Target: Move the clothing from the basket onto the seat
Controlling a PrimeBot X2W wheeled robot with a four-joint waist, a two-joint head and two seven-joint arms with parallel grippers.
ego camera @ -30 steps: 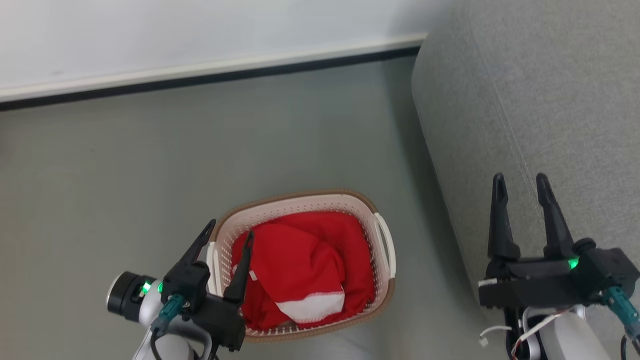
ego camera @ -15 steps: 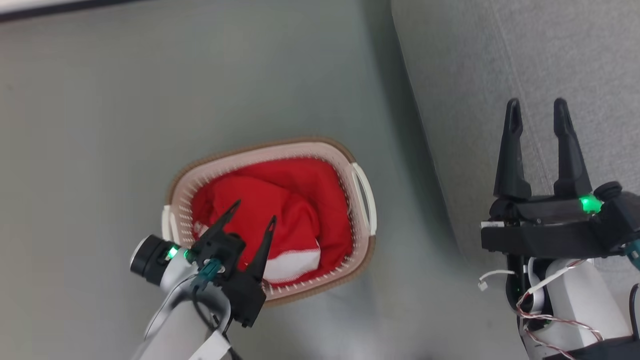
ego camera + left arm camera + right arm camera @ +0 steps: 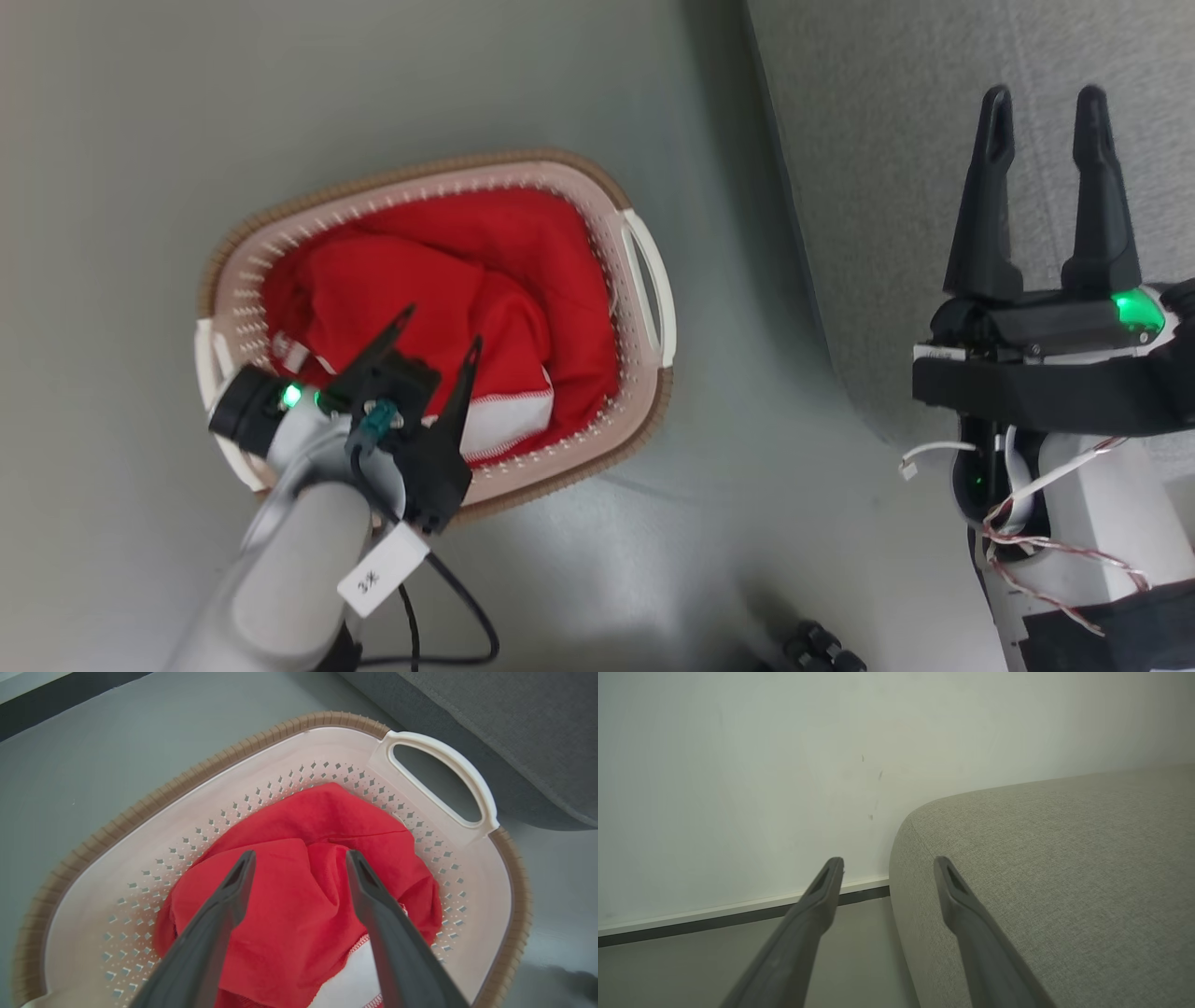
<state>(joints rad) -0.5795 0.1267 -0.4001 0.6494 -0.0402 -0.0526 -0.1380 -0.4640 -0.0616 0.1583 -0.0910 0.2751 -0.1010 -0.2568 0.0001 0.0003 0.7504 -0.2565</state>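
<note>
The cream perforated basket (image 3: 644, 280) with a brown rim stands on the floor, left of the light-grey seat (image 3: 887, 140). Red clothing (image 3: 523, 252) with a white trim band lies crumpled inside it. My left gripper (image 3: 441, 329) hangs open just above the clothing, nothing between its fingers. The left wrist view shows the clothing (image 3: 299, 905) between those spread fingers, inside the basket (image 3: 187, 798). My right gripper (image 3: 1044, 98) stands open over the seat's edge. In the right wrist view it (image 3: 888, 862) points along the seat (image 3: 1064, 858) toward the wall.
A white wall with a dark baseboard (image 3: 728, 921) runs behind the seat. Grey floor (image 3: 373, 84) surrounds the basket. A black cable (image 3: 457, 616) trails from my left arm, and small dark parts (image 3: 817, 646) show at the bottom edge.
The head camera has tilted down, so the wall has slid out of view. My left gripper has moved from the basket's rim to over the clothing inside.
</note>
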